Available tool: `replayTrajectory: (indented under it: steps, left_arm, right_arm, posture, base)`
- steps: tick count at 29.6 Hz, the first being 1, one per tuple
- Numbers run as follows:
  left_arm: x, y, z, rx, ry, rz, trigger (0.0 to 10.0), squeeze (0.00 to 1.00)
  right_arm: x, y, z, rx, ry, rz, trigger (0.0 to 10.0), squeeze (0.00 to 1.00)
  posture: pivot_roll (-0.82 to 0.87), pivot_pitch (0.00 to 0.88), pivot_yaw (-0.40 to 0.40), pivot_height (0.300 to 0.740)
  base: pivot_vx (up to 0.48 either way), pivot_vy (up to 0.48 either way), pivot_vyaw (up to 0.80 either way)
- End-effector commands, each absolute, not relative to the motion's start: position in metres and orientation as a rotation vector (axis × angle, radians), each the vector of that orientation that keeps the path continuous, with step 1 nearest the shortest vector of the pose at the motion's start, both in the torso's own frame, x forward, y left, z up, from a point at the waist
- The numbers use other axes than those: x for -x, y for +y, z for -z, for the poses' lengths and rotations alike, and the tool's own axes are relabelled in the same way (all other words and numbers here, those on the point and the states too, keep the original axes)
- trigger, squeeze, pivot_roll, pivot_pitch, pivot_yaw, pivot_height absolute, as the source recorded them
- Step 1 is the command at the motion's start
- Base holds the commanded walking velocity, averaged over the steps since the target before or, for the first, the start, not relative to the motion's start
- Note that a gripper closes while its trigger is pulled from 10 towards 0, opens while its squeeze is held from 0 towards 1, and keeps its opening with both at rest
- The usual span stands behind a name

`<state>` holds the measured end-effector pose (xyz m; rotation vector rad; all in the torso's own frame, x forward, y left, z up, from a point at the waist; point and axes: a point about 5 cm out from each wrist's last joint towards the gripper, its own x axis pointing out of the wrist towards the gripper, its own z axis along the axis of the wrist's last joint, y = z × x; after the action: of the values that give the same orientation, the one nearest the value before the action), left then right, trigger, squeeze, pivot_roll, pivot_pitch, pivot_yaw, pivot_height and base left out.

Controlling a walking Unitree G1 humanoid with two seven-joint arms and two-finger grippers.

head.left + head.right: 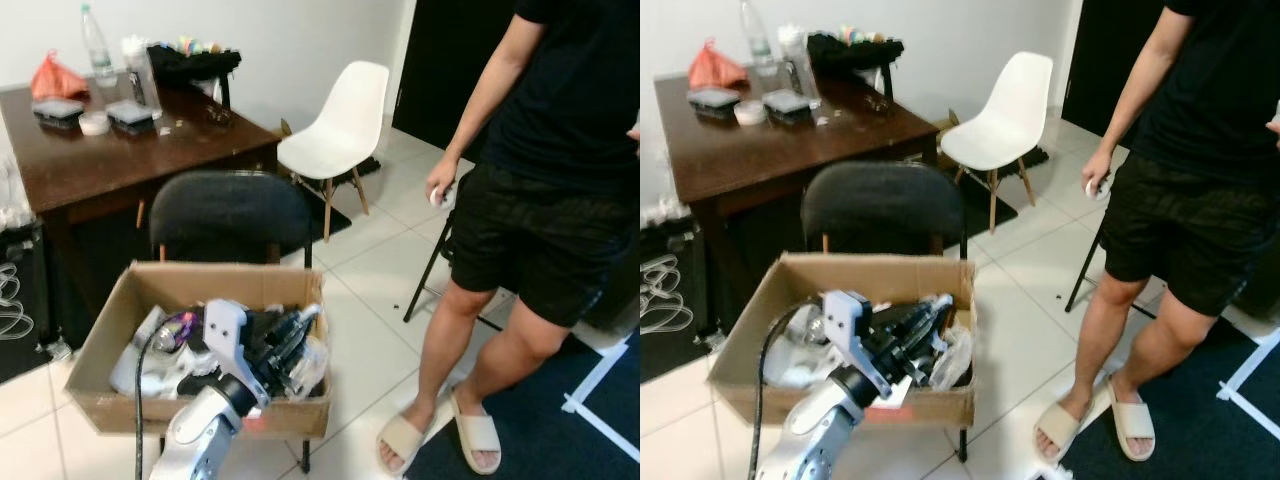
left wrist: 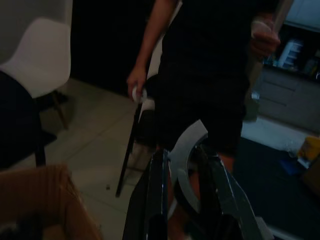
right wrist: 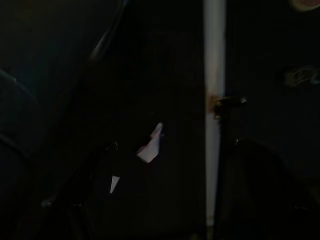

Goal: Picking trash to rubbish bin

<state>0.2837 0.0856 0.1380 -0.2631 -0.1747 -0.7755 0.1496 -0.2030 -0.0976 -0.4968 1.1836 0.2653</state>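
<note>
Reaching over the cardboard box (image 1: 120, 400) of trash, the left end effector (image 1: 300, 335) is seen at 6 o'clock. Through the left wrist, a curved white strip (image 2: 182, 175) is gripped between its fingers (image 2: 157, 195). The right wrist view is dark; that end effector's state cannot be told.
</note>
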Motion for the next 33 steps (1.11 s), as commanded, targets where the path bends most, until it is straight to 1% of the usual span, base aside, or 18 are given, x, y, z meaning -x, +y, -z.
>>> replayTrajectory:
  steps: [1, 5, 8, 11, 12, 13, 14, 16, 20, 23, 24, 28, 32, 33]
  left_arm:
    - [-0.284, 0.089, -0.130, 0.251, -0.136, 0.741, 10.0, 0.00]
    - [-0.291, 0.092, -0.124, 0.214, -0.103, 0.662, 10.0, 0.00]
    - [-0.303, 0.103, -0.115, 0.126, -0.054, 0.504, 10.0, 0.00]
    - [-0.305, 0.106, -0.113, 0.109, -0.044, 0.476, 10.0, 0.00]
    - [-0.310, 0.117, -0.107, 0.039, -0.005, 0.386, 10.0, 0.00]
    - [-0.310, 0.117, -0.107, 0.039, -0.005, 0.386, 10.0, 0.00]
    - [-0.313, 0.123, -0.104, -0.005, 0.010, 0.338, 10.0, 0.00]
    - [-0.313, 0.123, -0.104, -0.005, 0.010, 0.338, 10.0, 0.00]
    - [-0.319, 0.157, -0.090, -0.188, 0.079, 0.077, 10.0, 0.00]
    - [-0.319, 0.161, -0.088, -0.190, 0.085, 0.050, 10.0, 0.00]
    - [-0.318, 0.169, -0.085, -0.202, 0.099, 0.008, 10.0, 1.00]
    - [-0.318, 0.171, -0.085, -0.199, 0.094, -0.015, 10.0, 1.00]
    - [-0.319, 0.168, -0.087, -0.151, 0.076, -0.006, 10.0, 1.00]
    - [-0.319, 0.161, -0.089, -0.099, 0.064, 0.055, 10.0, 0.00]
  right_arm:
    - [-0.141, -0.195, 0.102, 0.476, 1.208, -0.269, 10.0, 0.00]
    - [-0.139, -0.187, 0.104, 0.469, 1.208, -0.277, 10.0, 0.00]
    - [-0.139, -0.193, 0.103, 0.471, 1.211, -0.270, 10.0, 0.00]
    - [-0.139, -0.194, 0.103, 0.471, 1.211, -0.269, 10.0, 0.00]
    - [-0.140, -0.195, 0.102, 0.472, 1.212, -0.266, 10.0, 0.00]
    - [-0.140, -0.195, 0.102, 0.472, 1.212, -0.266, 10.0, 0.00]
    - [-0.140, -0.196, 0.102, 0.472, 1.213, -0.265, 10.0, 0.00]
    - [-0.140, -0.196, 0.102, 0.472, 1.213, -0.265, 10.0, 0.00]
    - [-0.141, -0.196, 0.102, 0.472, 1.212, -0.264, 10.0, 0.00]
    - [-0.141, -0.196, 0.102, 0.472, 1.211, -0.264, 10.0, 0.00]
    - [-0.141, -0.196, 0.102, 0.472, 1.211, -0.264, 10.0, 0.00]
    - [-0.141, -0.196, 0.102, 0.472, 1.211, -0.264, 10.0, 0.00]
    - [-0.140, -0.196, 0.102, 0.473, 1.213, -0.265, 10.0, 0.00]
    - [-0.140, -0.196, 0.102, 0.473, 1.213, -0.265, 10.0, 0.00]
  posture:
    - [-0.05, 0.155, -0.003, 0.740]
    - [-0.05, 0.156, -0.003, 0.740]
    - [-0.06, 0.156, -0.002, 0.740]
    - [-0.06, 0.156, -0.002, 0.740]
    - [-0.06, 0.156, -0.001, 0.740]
    - [-0.06, 0.156, -0.001, 0.740]
    - [-0.05, 0.156, -0.001, 0.740]
    - [-0.05, 0.156, -0.001, 0.740]
    - [-0.06, 0.154, 0.000, 0.740]
    - [-0.06, 0.154, 0.000, 0.740]
    - [-0.06, 0.155, 0.000, 0.740]
    - [-0.05, 0.156, 0.000, 0.740]
    - [-0.05, 0.158, 0.001, 0.740]
    - [-0.05, 0.158, 0.001, 0.740]
  base:
    - [0.405, 0.000, 0.00]
    - [0.399, 0.000, 0.00]
    - [0.000, 0.000, 0.00]
    - [0.000, 0.000, 0.00]
    - [0.000, 0.000, 0.00]
    - [0.000, 0.000, 0.00]
    - [0.000, 0.000, 0.00]
    - [0.000, 0.000, 0.00]
    - [0.000, 0.000, 0.00]
    - [0.000, 0.000, 0.00]
    - [0.000, 0.000, 0.00]
    - [0.000, 0.000, 0.00]
    - [0.000, 0.000, 0.00]
    - [0.000, 0.000, 0.00]
